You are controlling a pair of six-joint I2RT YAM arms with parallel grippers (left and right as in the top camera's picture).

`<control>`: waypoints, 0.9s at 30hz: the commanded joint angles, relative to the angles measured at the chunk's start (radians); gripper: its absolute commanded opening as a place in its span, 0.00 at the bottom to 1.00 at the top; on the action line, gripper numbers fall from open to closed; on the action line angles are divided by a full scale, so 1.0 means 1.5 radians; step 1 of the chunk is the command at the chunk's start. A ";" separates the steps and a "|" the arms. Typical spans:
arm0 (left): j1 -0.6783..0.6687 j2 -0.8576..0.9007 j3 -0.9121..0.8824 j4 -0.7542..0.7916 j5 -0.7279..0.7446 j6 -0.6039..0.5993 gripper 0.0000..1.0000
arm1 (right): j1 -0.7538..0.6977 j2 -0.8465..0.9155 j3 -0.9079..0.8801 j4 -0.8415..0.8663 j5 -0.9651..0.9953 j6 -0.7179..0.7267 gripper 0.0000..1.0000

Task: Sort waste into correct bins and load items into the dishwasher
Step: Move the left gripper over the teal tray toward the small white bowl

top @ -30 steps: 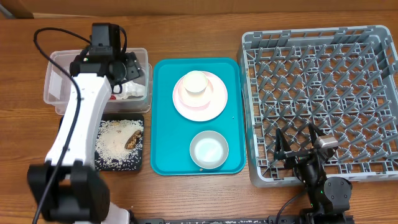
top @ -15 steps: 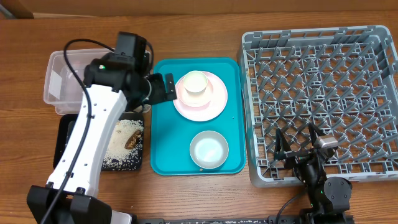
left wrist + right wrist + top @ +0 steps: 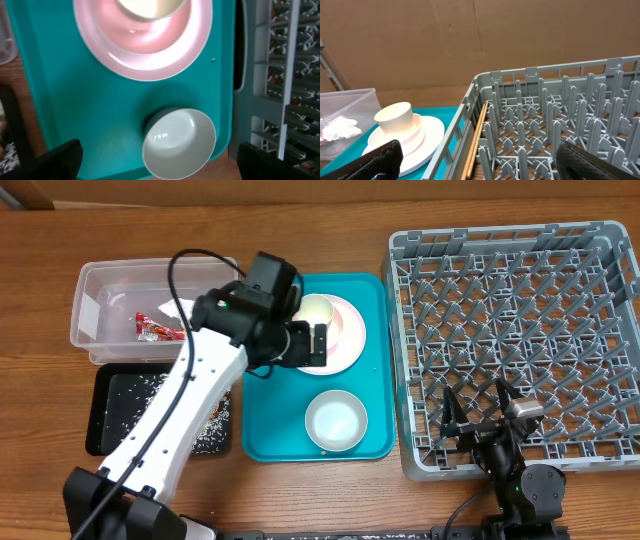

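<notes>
1. Pink plate point(image 3: 345, 345) on far half of teal serving tray point(image 3: 262, 380), small pale cup point(image 3: 314, 310) standing on it.
2. Whitish bowl point(image 3: 335, 421) on near half of same tray, apart from plate.
3. Left gripper point(image 3: 308, 346) over plate's left edge, jaws spread wide, holding nothing.
4. Red wrapper point(image 3: 158, 328) inside clear tub point(image 3: 100, 290); rice grains point(image 3: 212, 430) scattered in black tray point(image 3: 105, 420) just beside tub.
5. Grey dish rack point(image 3: 560, 310) right of teal tray; right gripper point(image 3: 475, 402) at its near edge, jaws wide apart, empty.
</notes>
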 commanded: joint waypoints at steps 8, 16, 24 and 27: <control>-0.067 0.006 -0.026 0.081 0.008 0.005 1.00 | -0.002 -0.007 -0.007 0.004 0.001 0.000 1.00; -0.081 0.006 -0.026 0.106 0.007 0.005 1.00 | -0.002 -0.007 -0.007 0.004 0.001 0.000 1.00; -0.081 0.006 -0.026 0.140 0.008 0.005 1.00 | -0.002 -0.007 -0.007 0.004 0.001 0.000 1.00; -0.080 0.006 -0.026 0.160 0.008 0.005 1.00 | -0.002 -0.007 -0.007 0.004 0.001 0.000 1.00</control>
